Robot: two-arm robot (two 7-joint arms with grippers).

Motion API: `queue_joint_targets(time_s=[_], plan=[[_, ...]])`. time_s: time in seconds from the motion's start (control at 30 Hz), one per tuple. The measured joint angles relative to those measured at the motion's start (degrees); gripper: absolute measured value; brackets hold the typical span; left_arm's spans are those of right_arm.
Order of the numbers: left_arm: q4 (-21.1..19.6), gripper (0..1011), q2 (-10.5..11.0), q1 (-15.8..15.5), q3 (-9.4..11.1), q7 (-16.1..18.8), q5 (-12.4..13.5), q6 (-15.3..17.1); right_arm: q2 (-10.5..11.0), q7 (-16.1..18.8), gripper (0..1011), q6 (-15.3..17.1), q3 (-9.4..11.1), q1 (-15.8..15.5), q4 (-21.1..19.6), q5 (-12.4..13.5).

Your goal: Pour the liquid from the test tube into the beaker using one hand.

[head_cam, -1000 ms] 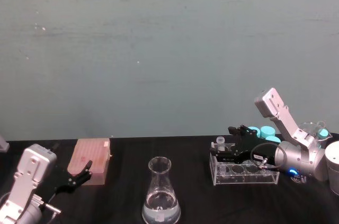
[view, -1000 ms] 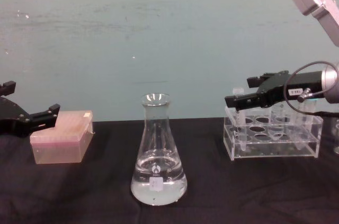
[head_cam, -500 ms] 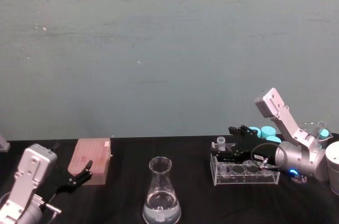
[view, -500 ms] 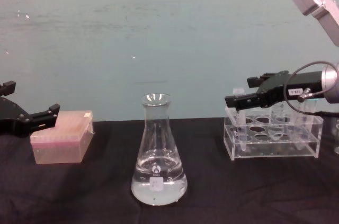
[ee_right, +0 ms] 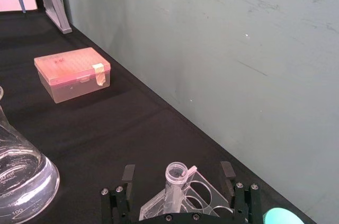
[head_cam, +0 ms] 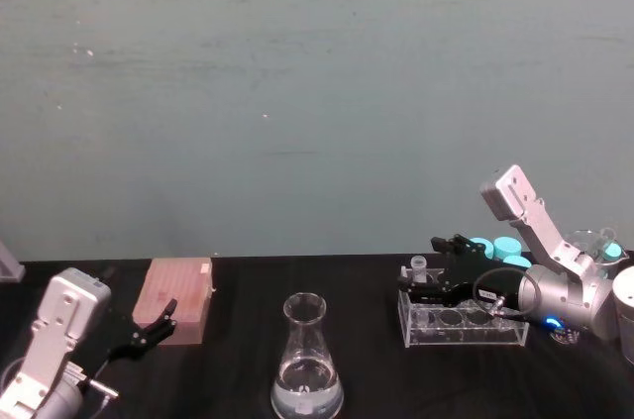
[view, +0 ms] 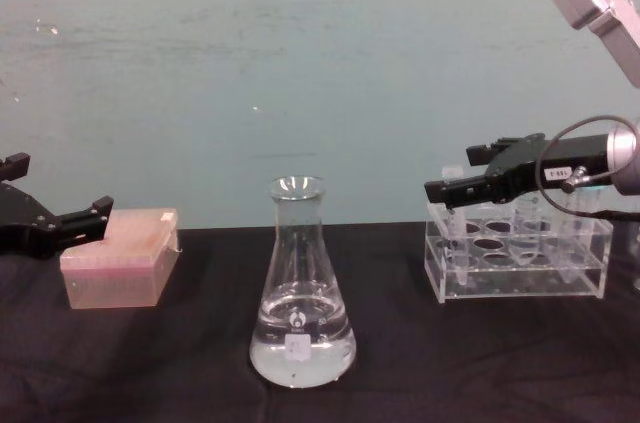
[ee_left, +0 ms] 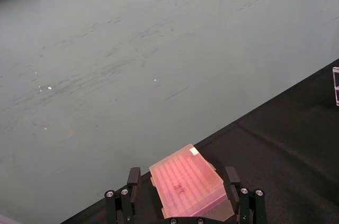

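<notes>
The test tube [ee_right: 175, 180] is a slim clear tube with a whitish rim. It stands upright in the left end of a clear rack [head_cam: 464, 326]. My right gripper [ee_right: 177, 172] is open, with one finger on each side of the tube and not touching it. In the head view the right gripper [head_cam: 427, 266] reaches in from the right, level with the tube's rim [head_cam: 419, 263]. The beaker [view: 300, 313], a conical flask holding some clear liquid, stands left of the rack in mid-table. I cannot make out any liquid in the tube. My left gripper [head_cam: 149, 327] hangs open at the far left.
A pink lidded box [view: 117, 261] lies on the black table just ahead of the left gripper [ee_left: 183, 177]. Teal-capped tubes [head_cam: 500, 246] stand behind the rack [view: 520, 265]. A blank wall runs close behind the table. Open cloth lies between the beaker [head_cam: 306, 366] and the rack.
</notes>
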Motion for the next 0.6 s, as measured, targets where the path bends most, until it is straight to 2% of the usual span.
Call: queue_joint_targets(time_s=[0.6], plan=[[0.0, 1000, 0.0, 0.0, 0.0, 0.0, 0.0, 0.0, 0.0, 0.0, 1000, 0.0, 0.0, 0.0, 0.0, 0.0]])
